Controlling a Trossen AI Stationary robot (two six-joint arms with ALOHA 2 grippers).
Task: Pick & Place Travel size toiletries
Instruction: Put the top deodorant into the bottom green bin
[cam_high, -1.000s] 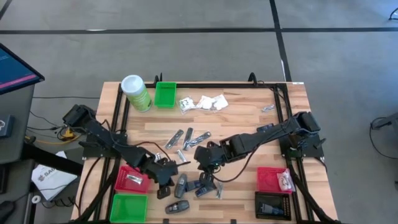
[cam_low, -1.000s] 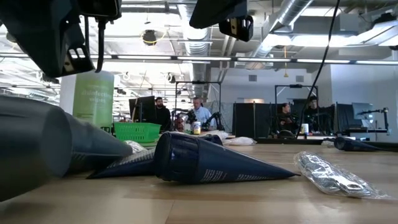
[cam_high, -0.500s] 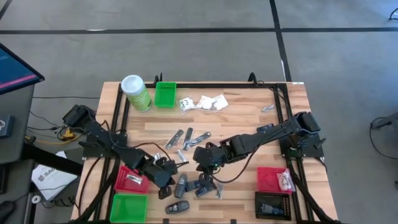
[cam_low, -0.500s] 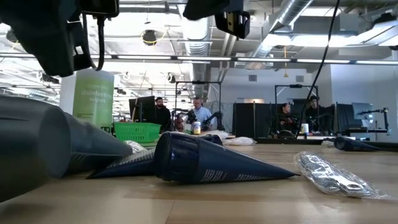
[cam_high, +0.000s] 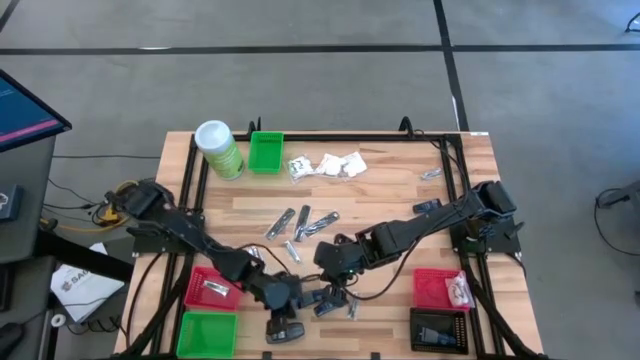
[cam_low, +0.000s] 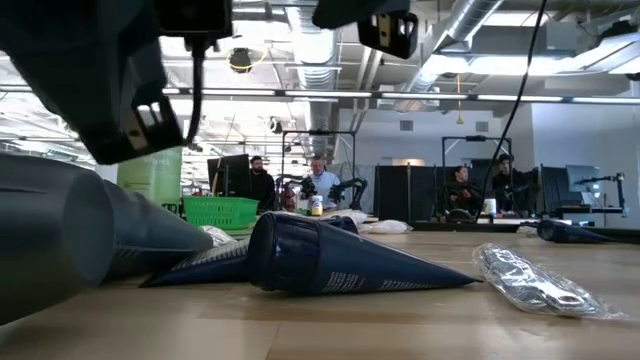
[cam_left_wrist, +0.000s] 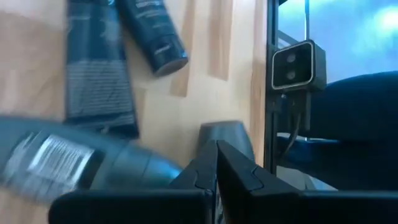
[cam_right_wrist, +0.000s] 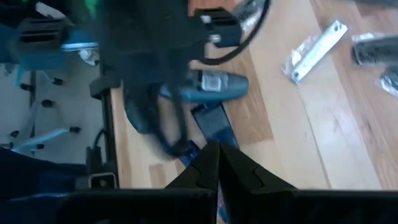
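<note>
Since the earlier frame the left arm has swung toward the near edge of the table: the left gripper (cam_high: 283, 296) now hangs over the cluster of dark blue-black tubes and packets (cam_high: 322, 298) at the near middle, where it earlier stood closer to the left-hand red plastic bin (cam_high: 210, 288). The right gripper (cam_high: 338, 262) has shifted only slightly and sits just beyond the same cluster.

Both grippers have their fingers pressed together and carry nothing; the left wrist view shows the left fingers (cam_left_wrist: 214, 171) meeting in a point above a dark tube with a white label (cam_left_wrist: 59, 163), and the right wrist view shows the right fingers (cam_right_wrist: 214, 163) likewise joined above a blue-grey tube (cam_right_wrist: 211, 85).

The travel size toiletries lie in several groups on the wooden slatted table (cam_high: 400, 190). White crinkly sachets (cam_high: 335, 165) rest near the far edge, beside the small green plastic bin (cam_high: 266, 152) and the tall green canister with a white lid (cam_high: 217, 148). Slim silvery packets (cam_high: 300, 222) lie at mid-table. A black oval piece (cam_high: 286, 332) lies at the near edge. One silvery item (cam_high: 214, 289) rests in the left-hand red bin; a white item (cam_high: 459, 290) rests in the right-hand red plastic bin (cam_high: 432, 288). A larger green plastic bin (cam_high: 205, 334) and a black plastic bin (cam_high: 438, 328) stand at the near corners.

In the low view, a dark blue conical tube (cam_low: 340, 258) lies on its side beside a clear crinkled packet (cam_low: 530, 282).
</note>
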